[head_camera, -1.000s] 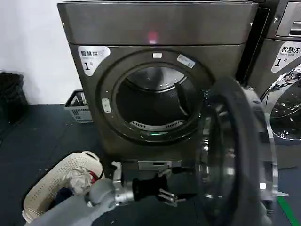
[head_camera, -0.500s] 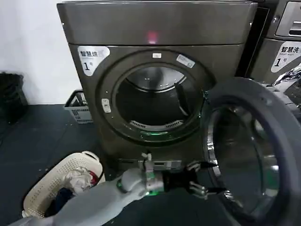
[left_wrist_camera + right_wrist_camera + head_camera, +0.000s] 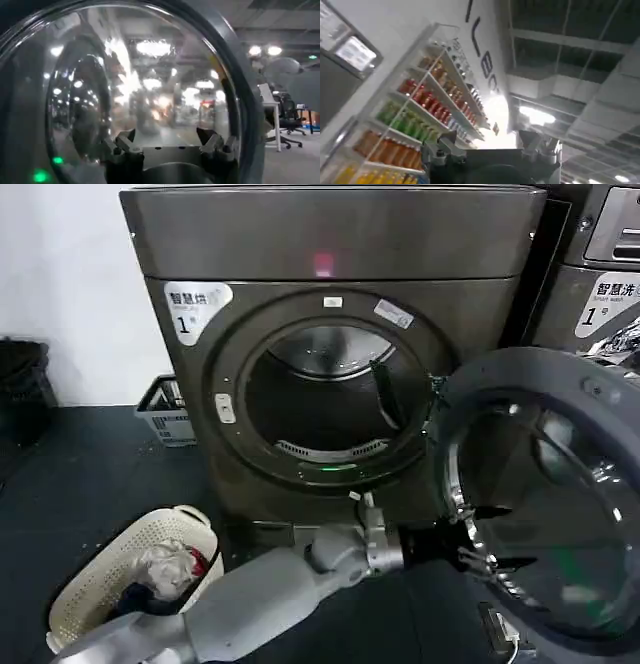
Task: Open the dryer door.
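The dryer door [image 3: 545, 504] stands swung wide open to the right of the machine, hinged at the right edge of the round opening, its dark grey inner rim and curved glass bowl turned out into the room. The drum opening [image 3: 325, 399] is fully exposed, with a metal drum inside and a small green glow at its lower lip. The left gripper [image 3: 487, 536] reaches across low in front of the dryer [image 3: 330, 244] on its long grey arm, and its two dark fingers [image 3: 478, 562] are spread apart against the inner face of the glass, gripping nothing between them; whether the tips actually press on the glass or sit just off it I cannot tell. From the left wrist view the door [image 3: 240, 85] fills the scene, the two fingertips [image 3: 124, 145] set well apart right before the bulging glass, which mirrors ceiling lights. The right gripper [image 3: 490, 145] is raised away from the work, pointing up towards a ceiling and a shelf of coloured bottles [image 3: 420, 120], its fingers parted and empty. On the floor to the left lie a cream laundry basket [image 3: 110, 579] with clothes in it and, farther back beside the dryer, a grey basket [image 3: 165, 416]. A neighbouring machine [image 3: 600, 294] stands to the right.
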{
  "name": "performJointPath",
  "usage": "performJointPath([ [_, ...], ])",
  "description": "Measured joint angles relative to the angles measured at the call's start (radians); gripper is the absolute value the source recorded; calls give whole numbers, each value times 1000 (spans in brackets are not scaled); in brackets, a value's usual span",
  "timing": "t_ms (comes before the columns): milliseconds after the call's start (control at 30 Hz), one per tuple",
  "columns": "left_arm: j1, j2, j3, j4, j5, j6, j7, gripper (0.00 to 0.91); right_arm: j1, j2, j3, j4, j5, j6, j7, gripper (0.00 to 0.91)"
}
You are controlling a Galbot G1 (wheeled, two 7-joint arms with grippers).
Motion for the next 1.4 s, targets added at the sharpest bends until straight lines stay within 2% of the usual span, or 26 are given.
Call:
performJointPath([
  [367,-36,-118,-34,100,16,-10,-56,907,-7,11,11,4,34,10,12,907],
  [467,-39,-132,-41,108,16,-13,-64,907,-4,11,7,8,34,10,9,907],
  [633,-42,-138,-53,109,40,-30,-137,907,1,14,-3,18,33,11,6,907],
  [900,-50,-142,-70,118,99,-67,-197,907,5,15,-13,34,31,11,5,907],
  [1200,-32,-111,-81,93,146,-120,-265,907,11,13,-26,38,30,12,4,907],
  [1400,-8,-12,-73,-7,150,-134,-272,907,25,3,-33,43,27,12,4,907],
])
